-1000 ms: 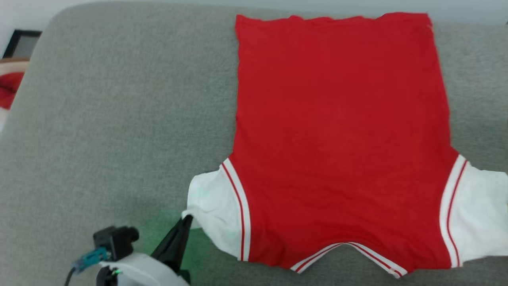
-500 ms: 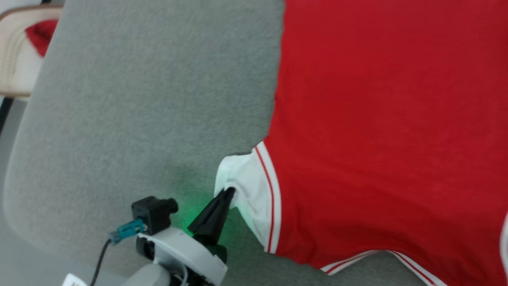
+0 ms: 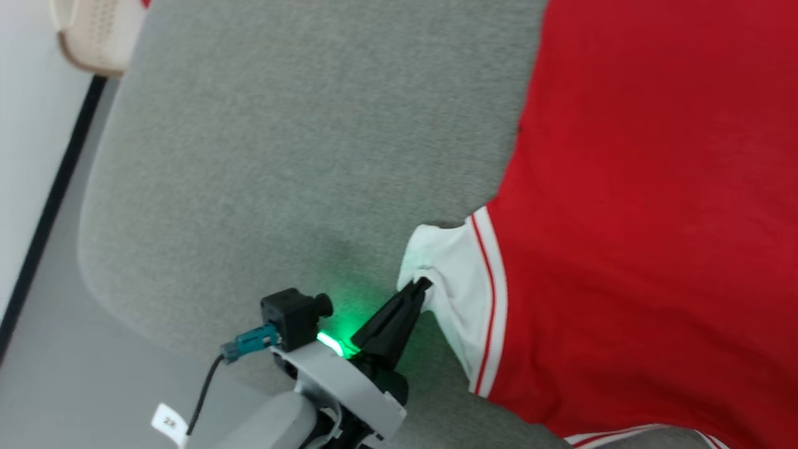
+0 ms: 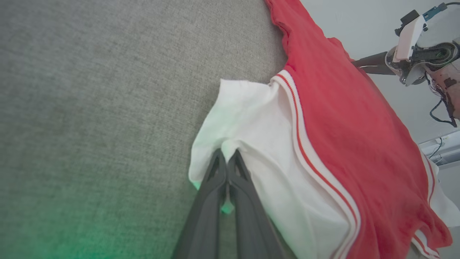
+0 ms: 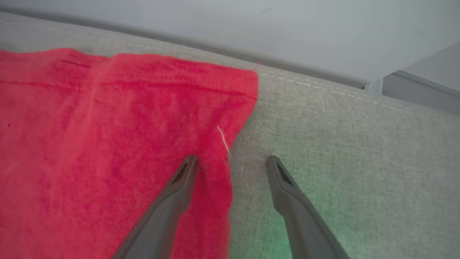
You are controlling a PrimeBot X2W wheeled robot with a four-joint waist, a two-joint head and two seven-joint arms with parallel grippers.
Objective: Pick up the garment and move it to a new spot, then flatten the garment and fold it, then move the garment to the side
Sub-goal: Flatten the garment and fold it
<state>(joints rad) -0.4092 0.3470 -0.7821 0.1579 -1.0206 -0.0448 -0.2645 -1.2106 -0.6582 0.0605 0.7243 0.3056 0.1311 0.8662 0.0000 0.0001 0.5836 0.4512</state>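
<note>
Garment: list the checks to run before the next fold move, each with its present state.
1. Left gripper hold: fingers shut on the edge of the white sleeve. Ok.
2. Right gripper hold: fingers open, one over the red edge of the garment, one over the grey cushion; no grip yet. Not ok.
3. Right fingers touching the cloth: cannot tell.
4. Garment flat: the red body lies smooth on the cushion. Ok.
5. Sleeve flat: bunched into a ridge at the left fingers. Not ok.
6. Space beside the sleeve: bare cushion. Ok.
</note>
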